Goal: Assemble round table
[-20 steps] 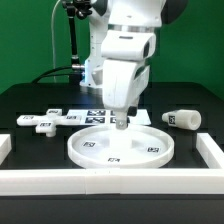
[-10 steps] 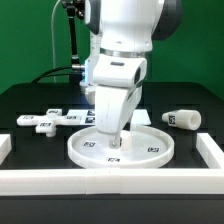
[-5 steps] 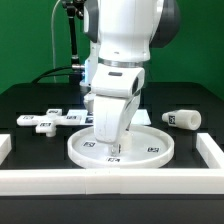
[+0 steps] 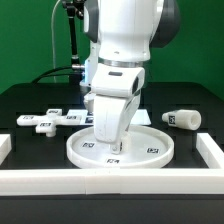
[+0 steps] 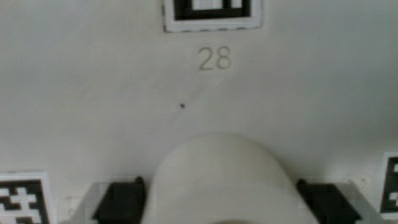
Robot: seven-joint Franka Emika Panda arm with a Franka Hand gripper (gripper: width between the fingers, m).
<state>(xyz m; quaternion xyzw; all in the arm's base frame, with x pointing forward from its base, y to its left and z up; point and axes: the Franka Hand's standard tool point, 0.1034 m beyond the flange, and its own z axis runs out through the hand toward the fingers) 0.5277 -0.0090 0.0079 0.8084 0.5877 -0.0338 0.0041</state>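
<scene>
1. Surface: a matte black table top [image 4: 20,105], bounded at the front and both sides by a low white rectangular border wall [image 4: 110,180]. A plain green backdrop [image 4: 30,40] closes the room behind.
2. Large rimmed round white plastic disc [image 4: 160,143], lying flat at the table's centre just behind the front wall. Square black-white tags sit on its upper face, and the wrist view shows one tag [image 5: 214,12] above the number "28".
3. White two-finger gripper [image 4: 113,150], pointing down over the disc's near half. Its jaws are apart, with a white piece held between them.
4. White cross-shaped foot piece [image 4: 45,121], flat on the table toward the exterior view's left, near the disc's rim.
5. Short white cylinder leg [image 4: 182,118], on its side toward the exterior view's right, apart from the disc.
</scene>
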